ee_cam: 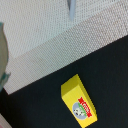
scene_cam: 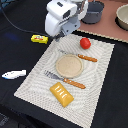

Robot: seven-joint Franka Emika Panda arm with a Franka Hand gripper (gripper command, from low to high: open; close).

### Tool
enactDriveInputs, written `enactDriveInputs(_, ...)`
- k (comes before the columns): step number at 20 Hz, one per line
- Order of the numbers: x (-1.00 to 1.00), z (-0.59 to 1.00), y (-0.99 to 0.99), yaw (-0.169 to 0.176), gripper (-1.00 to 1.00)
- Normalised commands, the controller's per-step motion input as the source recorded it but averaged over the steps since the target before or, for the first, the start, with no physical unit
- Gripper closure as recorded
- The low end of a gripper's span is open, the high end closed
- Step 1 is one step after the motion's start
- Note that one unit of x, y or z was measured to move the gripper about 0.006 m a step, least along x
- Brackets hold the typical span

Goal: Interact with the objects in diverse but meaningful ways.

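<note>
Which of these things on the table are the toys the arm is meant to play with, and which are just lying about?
Task things:
red round toy tomato
orange ridged biscuit block
yellow red-marked packet
white-blue toy fish
dark grey two-handled pot

Lying about:
woven beige placemat
tan round plate
orange-handled fork
orange-handled knife
beige bowl

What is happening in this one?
A Franka arm hangs over the far corner of a woven placemat, its wrist camera looking down at a yellow packet lying on the dark tabletop just off the mat; nothing is being held that I can see. On the mat sit a tomato, a tan plate, a knife, a fork and an orange biscuit block. The jaws are mostly hidden.
</note>
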Motion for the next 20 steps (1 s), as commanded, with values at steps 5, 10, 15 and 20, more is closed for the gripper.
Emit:
enactDriveInputs(5, -0.87, -0.06, 0.01, 0.000, -1.00)
enactDriveInputs(10, -0.97, -0.27, 0.00, 0.000, -1.00)
enactDriveInputs(15, -1.00, -0.32, 0.00, 0.005, -1.00)
enactDriveInputs(20, -1.00, -0.28, 0.00, 0.024, -1.00)
